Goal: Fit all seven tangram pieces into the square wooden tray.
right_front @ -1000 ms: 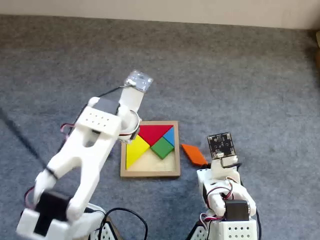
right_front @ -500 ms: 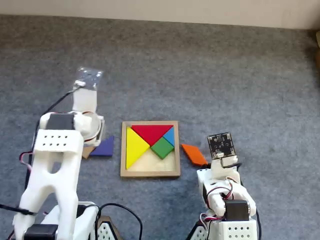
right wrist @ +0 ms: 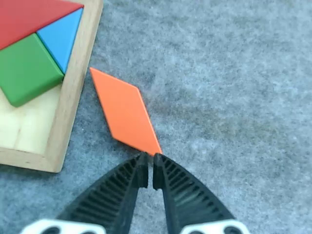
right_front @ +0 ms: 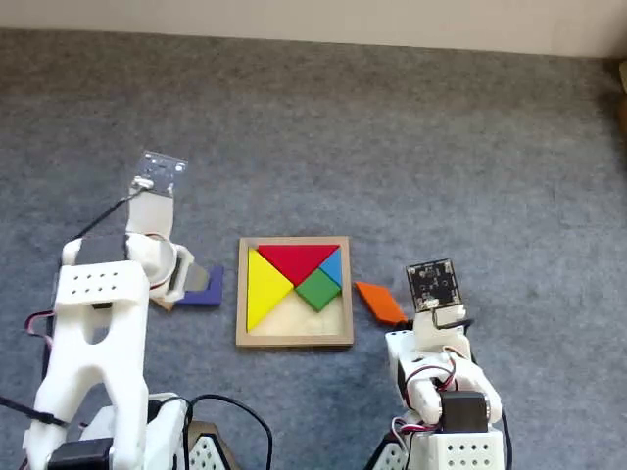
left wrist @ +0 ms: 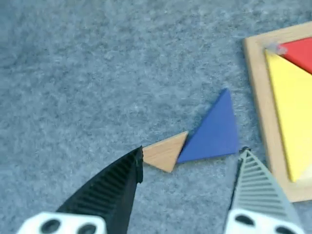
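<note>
Change: Since one second earlier the left arm had swung away from above the square wooden tray to the carpet at its left side. The left gripper had come over the loose pieces there. The right arm had not moved.
High view, tray: we saw it flat on the grey carpet between the two arms, with four pieces inside.
High view, pieces in tray: the yellow triangle lay along the left wall and the red triangle along the far wall. The light blue triangle lay at the right wall, and the green square touched the red and the light blue ones. The near part of the floor was bare wood.
High view, orange parallelogram: it lay on the carpet just beside the right wall of the tray, outside it.
High view, dark blue triangle: it lay on the carpet just left of the tray, partly under the left gripper.
Left wrist view, left gripper: its fingers were spread wide and gripped nothing. The black tip was at the wood-coloured triangle and the grey tip at a corner of the dark blue triangle. We could not tell if they touched.
Left wrist view, loose pieces: the two triangles met at one corner, near the tray rim but apart from it.
Right wrist view, right gripper: its fingers were pressed together with nothing between them, the tips right at a sharp corner of the orange parallelogram. We could not tell if they touched it.
</note>
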Motion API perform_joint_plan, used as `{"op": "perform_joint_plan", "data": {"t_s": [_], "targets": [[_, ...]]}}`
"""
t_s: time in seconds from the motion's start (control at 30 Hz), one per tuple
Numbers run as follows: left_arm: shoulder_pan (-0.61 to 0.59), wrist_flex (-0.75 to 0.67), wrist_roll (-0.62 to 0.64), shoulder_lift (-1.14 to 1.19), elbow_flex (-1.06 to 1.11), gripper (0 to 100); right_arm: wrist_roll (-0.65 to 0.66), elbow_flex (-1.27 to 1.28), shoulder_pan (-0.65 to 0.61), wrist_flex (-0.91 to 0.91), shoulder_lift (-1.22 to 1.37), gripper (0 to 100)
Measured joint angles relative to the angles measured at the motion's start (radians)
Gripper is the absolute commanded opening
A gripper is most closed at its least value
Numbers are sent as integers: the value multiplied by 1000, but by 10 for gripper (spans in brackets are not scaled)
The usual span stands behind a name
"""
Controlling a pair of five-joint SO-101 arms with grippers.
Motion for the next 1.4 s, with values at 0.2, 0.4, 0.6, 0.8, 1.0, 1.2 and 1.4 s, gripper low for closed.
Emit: {"op": "perform_joint_plan", "data": {"t_s": [0.2, 0.4, 0.6, 0.8, 1.0, 1.2, 1.4], "targets": [[-103, -3, -130, 123, 0, 288, 0, 0, 0, 0, 0, 34], [-137, -6, -238, 328, -78, 287, 0, 0, 0, 0, 0, 34], [-137, -6, -253, 451, -173, 287, 0, 0, 0, 0, 0, 34], [-137, -6, -417, 559, -245, 287, 0, 0, 0, 0, 0, 34], [-137, -6, -583, 654, -295, 245, 0, 0, 0, 0, 0, 34], [-138, -5, -738, 667, -304, 198, 0, 0, 0, 0, 0, 34], [-137, -3, -763, 667, -304, 196, 0, 0, 0, 0, 0, 34]]}}
